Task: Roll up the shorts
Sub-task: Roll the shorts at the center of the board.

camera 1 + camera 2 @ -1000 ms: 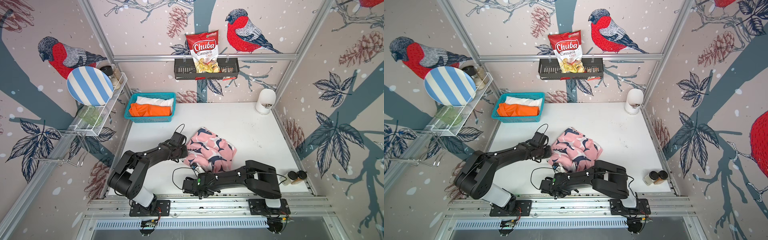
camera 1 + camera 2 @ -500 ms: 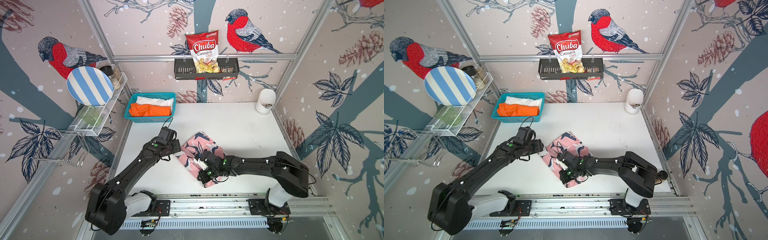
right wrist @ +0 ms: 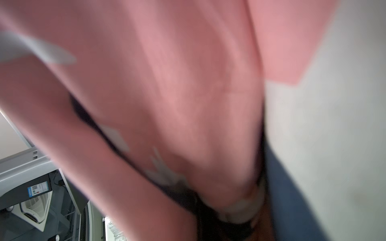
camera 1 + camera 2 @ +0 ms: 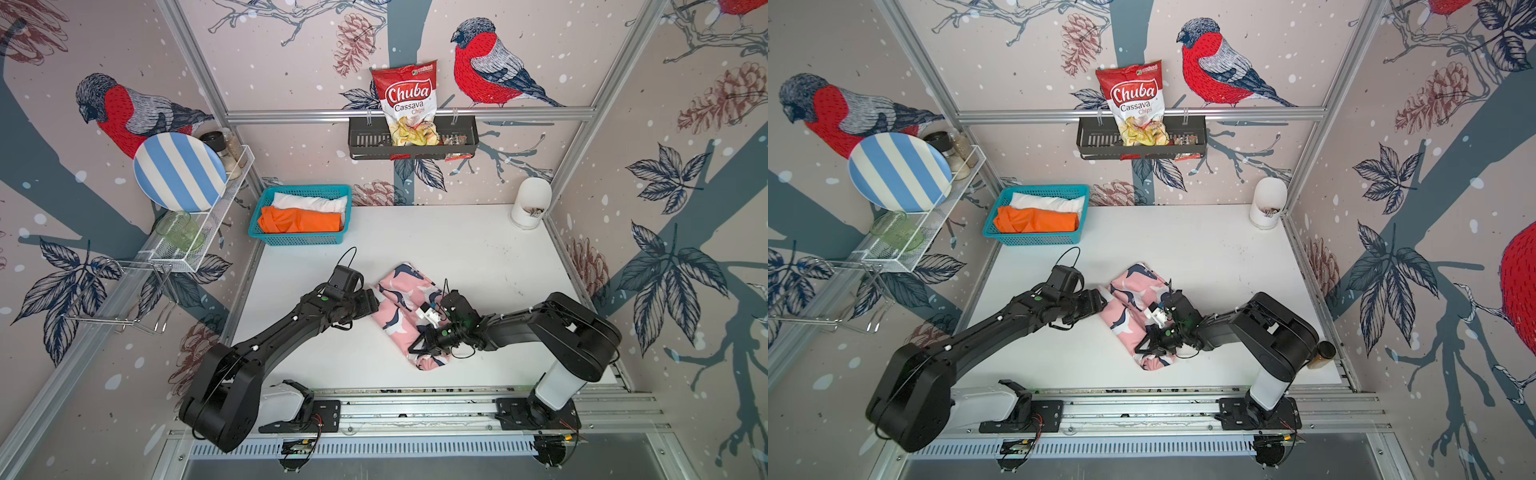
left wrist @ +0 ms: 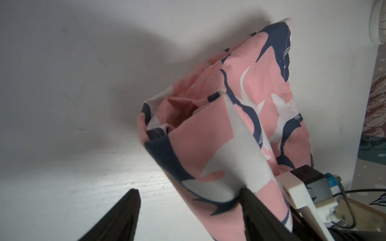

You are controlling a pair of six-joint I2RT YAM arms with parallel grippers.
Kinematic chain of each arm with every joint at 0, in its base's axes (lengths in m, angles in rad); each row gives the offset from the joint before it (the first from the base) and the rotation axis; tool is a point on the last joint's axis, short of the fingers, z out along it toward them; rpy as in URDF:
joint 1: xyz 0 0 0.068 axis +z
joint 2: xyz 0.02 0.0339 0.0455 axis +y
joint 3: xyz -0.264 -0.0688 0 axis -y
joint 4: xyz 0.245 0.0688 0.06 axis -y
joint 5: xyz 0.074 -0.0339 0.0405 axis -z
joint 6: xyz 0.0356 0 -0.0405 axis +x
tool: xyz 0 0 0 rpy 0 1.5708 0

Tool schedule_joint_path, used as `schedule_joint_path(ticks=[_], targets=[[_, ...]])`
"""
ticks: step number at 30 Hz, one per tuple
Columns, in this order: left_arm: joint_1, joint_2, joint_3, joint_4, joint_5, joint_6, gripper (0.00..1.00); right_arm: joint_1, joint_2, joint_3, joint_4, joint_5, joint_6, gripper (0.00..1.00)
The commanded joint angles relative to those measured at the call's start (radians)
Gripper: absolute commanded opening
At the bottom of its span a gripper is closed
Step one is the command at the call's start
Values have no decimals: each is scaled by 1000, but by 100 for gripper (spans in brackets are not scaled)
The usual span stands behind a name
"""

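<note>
Shorts first: the pink shorts [image 4: 400, 305] lie on the counter [image 4: 465, 249], well apart from the teal basket [image 4: 297, 242] on its robot-facing side, shaped as a loose, slanting tube. The roll looks unfinished (layers sit slack, one end gapes open). The white shorts [image 4: 309, 202] and the orange shorts [image 4: 299, 221] sit side by side inside the basket as compact bundles, so I judge two of three done and this pair remaining. The right jaws are clenched on cloth at the tube's end farthest from the basket, fabric bunching against that wrist camera. The left jaws stand released and spread at the tube's flank nearer the basket: one finger [image 5: 259, 217] touches the cloth, the other hangs apart over bare counter.
</note>
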Motion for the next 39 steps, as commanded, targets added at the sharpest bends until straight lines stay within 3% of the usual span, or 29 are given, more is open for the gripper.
schedule_joint_path(ticks=[1,2,5,7,10,14,17,22,26,33,35,39], targets=[[-3,61,34,135,8,-20,68,-19,-23,-19,-13,15,15,0],[-2,83,49,128,-22,-9,60,-24,-40,-9,-79,47,-13,1],[4,137,69,113,-82,16,30,6,-128,81,-380,275,-156,20],[13,161,64,135,-51,20,21,56,-184,165,-568,453,-224,32],[13,186,68,149,-24,21,17,121,-245,268,-757,670,-257,54],[13,196,71,155,-2,23,15,272,-234,464,-1016,1076,-288,79],[14,198,77,149,3,28,15,405,-146,611,-1124,1310,-331,88],[13,205,91,136,12,35,15,520,87,820,-1215,1534,-413,100],[15,209,91,131,15,39,15,575,276,941,-1231,1665,-483,100],[17,216,100,119,26,47,17,568,427,919,-1123,1678,-567,97],[17,215,102,115,26,50,18,558,446,892,-1106,1700,-570,86],[19,201,100,105,25,50,18,552,415,848,-1058,1667,-601,43]])
